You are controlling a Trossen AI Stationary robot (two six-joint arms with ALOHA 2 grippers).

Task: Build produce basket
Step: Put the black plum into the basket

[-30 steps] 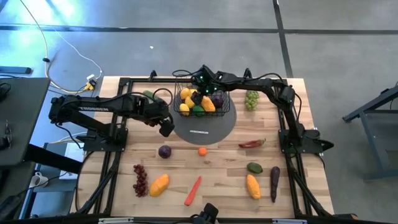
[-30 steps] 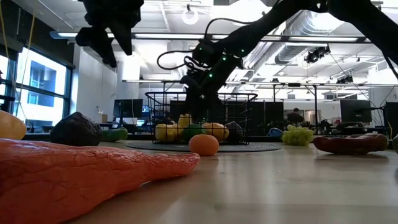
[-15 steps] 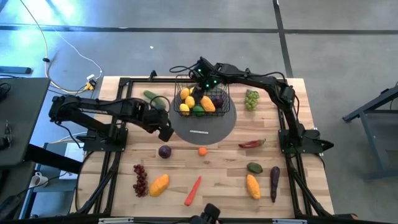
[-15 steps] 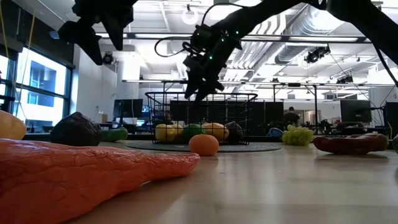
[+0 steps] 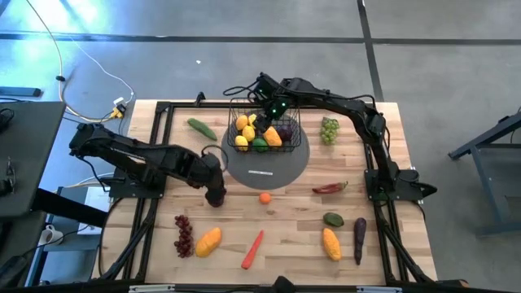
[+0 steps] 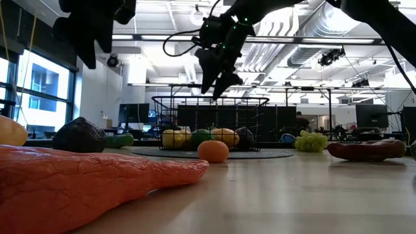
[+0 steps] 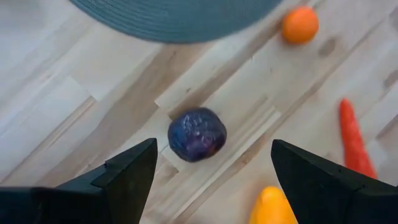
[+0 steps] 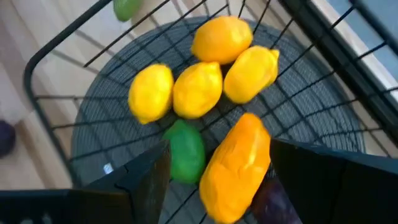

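The black wire basket (image 5: 264, 130) stands on the grey round mat (image 5: 269, 163) at the table's far middle. It holds yellow lemons (image 8: 198, 89), an orange mango (image 8: 236, 165), a green fruit (image 8: 185, 152) and a purple one. My right gripper (image 5: 273, 106) hangs open and empty above the basket (image 8: 221, 149). My left gripper (image 5: 216, 192) is open above a purple plum (image 7: 197, 134) that lies on the table near the mat's near-left rim. Its fingers stand on either side of the plum, apart from it (image 7: 214, 155).
Loose on the table: a cucumber (image 5: 199, 128), green grapes (image 5: 329, 129), a red chili (image 5: 330, 188), a small orange fruit (image 5: 265, 197), red grapes (image 5: 184, 234), two mangoes (image 5: 208, 241) (image 5: 330, 242), a carrot (image 5: 253, 249), a green fruit (image 5: 333, 219) and an eggplant (image 5: 359, 240).
My left gripper has gone from beside the mat's left rim toward the table's near edge and now stands over the purple plum. My right gripper has risen out of the basket to above its rim.
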